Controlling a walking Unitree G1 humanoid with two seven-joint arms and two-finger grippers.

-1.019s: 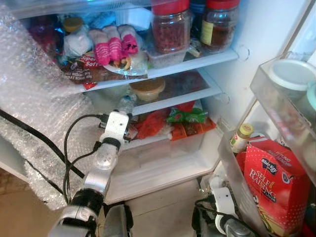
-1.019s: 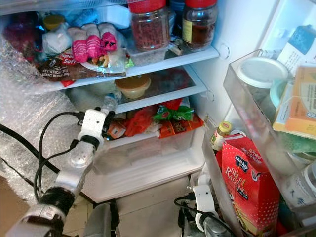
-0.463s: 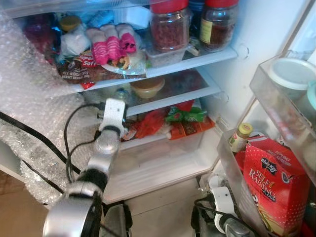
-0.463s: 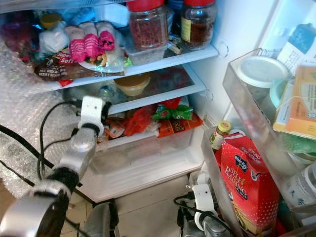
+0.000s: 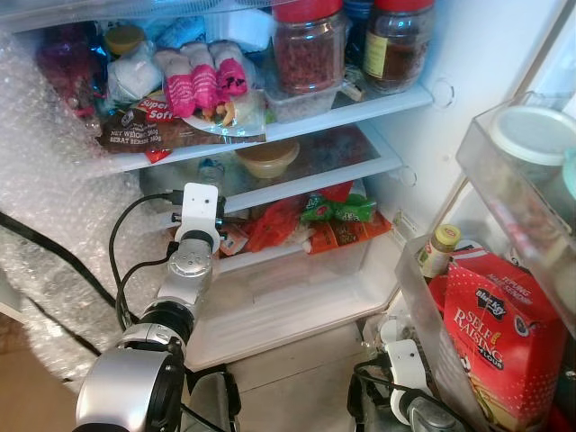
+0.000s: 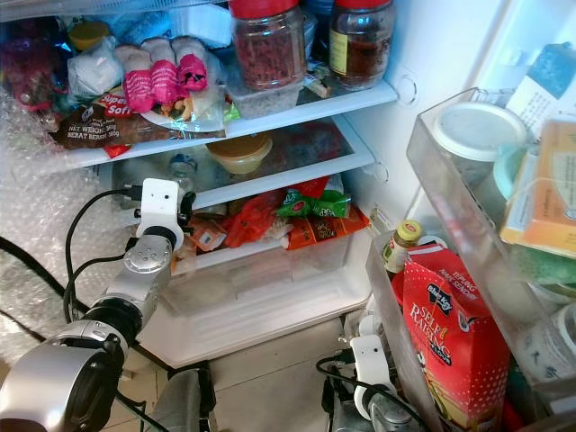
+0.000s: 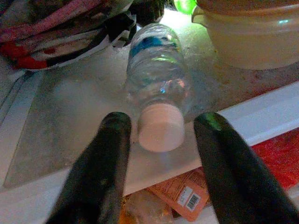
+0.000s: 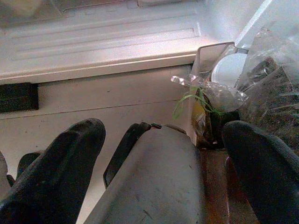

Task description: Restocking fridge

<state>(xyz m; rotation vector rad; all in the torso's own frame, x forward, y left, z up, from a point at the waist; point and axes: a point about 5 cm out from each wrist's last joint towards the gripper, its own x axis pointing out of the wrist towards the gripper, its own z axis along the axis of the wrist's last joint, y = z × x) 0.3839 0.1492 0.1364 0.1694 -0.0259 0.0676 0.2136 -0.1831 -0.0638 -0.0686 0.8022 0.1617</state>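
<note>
**Left gripper open at a bottle lying on the middle fridge shelf**

The left arm (image 5: 186,270) reaches up into the open fridge, its wrist at the front edge of the middle shelf (image 5: 360,169); in the left wrist view the left gripper (image 7: 161,140) has its two black fingers (image 7: 105,163) spread apart, one on each side of the cap (image 7: 161,127) of a clear bottle (image 7: 156,70); the fingers are not closed on it, and whether they touch the cap cannot be told. The bottle lies on its side on that shelf, cap towards the front edge, just beside a tub (image 7: 247,35) with a tan lid; in the left eye view the bottle (image 5: 211,171) lies left of the tub (image 5: 268,157).

Under the shelf sits a lower shelf (image 5: 297,270) with red and green packets (image 5: 337,211); the top shelf carries a bread bag (image 5: 144,130), pink-wrapped rolls (image 5: 205,79) and two red-lidded jars (image 5: 310,45). Bubble wrap (image 5: 54,225) hangs at the fridge's left side.

The right gripper (image 8: 161,154) hangs low by the fridge's base, fingers wide apart and holding nothing, pointing at the floor. The door rack (image 5: 423,297) on the right holds a red flour box (image 5: 499,333) and a small yellow-capped bottle (image 5: 438,249).
</note>
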